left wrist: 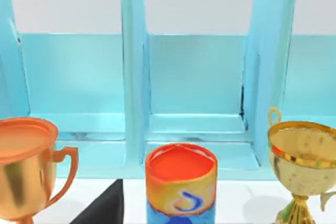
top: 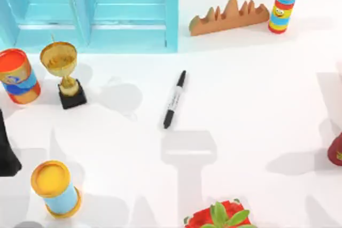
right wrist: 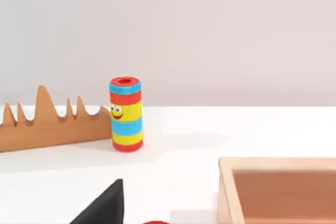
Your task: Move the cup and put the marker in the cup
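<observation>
Top view shows you the marker [top: 175,99] lying flat and slanted on the white table [top: 256,100], near the middle, right of the gold trophy [top: 63,73]. You cannot tell whether either claw is spread or pressed together.

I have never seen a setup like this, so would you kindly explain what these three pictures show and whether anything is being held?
This is a simulated two-armed AgileX robot at a white table. One camera looks down from above; the other two ride on the arms' wrists. A black marker lies mid-table, untouched. Around it stand a gold trophy, an orange-topped can, a yellow-topped cylinder, a striped smiley can, a wooden jagged ridge and a blue shelf. The right wrist view adds a wooden tray. Nothing appears held.
</observation>
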